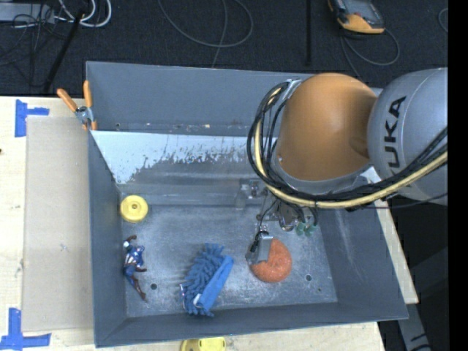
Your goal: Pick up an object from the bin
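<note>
My gripper (pixel 257 251) hangs low in the right half of the bin, under the orange wrist cover. One fingertip shows at the left edge of an orange-red round sponge-like lump (pixel 273 262) on the bin floor, touching or nearly touching it. Whether the lump sits between the fingers is hidden by the wrist. A blue brush with bristly fibres (pixel 207 278) lies left of the gripper, near the front wall.
A small yellow disc (pixel 134 208) rests at the left wall. A little blue and red figure (pixel 134 265) lies in the front left corner. The arm and its cables cover the bin's right rear part.
</note>
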Tool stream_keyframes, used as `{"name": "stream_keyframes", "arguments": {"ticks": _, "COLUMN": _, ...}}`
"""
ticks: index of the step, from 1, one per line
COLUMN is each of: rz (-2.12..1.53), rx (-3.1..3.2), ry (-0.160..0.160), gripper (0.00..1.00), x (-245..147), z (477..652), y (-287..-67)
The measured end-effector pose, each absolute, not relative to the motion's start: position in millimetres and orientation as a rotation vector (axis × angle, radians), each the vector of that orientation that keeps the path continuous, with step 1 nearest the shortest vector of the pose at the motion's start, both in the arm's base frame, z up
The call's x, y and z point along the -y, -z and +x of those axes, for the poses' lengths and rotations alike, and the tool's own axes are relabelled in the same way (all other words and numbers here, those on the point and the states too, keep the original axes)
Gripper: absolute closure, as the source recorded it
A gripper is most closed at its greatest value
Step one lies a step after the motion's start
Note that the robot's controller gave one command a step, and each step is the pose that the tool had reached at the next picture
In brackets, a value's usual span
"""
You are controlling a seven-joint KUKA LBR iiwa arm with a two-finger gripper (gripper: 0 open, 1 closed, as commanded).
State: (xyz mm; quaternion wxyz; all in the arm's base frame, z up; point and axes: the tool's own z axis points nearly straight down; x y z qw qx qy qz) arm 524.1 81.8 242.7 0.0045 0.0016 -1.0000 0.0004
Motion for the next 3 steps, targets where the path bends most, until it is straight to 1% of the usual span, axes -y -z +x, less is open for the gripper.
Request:
{"name": "stream_keyframes", "arguments": {"ticks": 1, "rz": 0.001, "rx": 3.141, "ry": 0.000, "gripper": 0.00, "x": -81, "z": 525.5, "y": -247}}
{"name": "stream_keyframes", "arguments": {"ticks": 2, "rz": 0.035, "rx": 3.148, "ry": -0.002, "gripper": 0.00, "x": -112, "z": 526.4, "y": -220}}
{"name": "stream_keyframes", "arguments": {"ticks": 3, "rz": 0.081, "rx": 3.137, "ry": 0.005, "gripper": 0.00, "x": -138, "z": 513.4, "y": -193}}
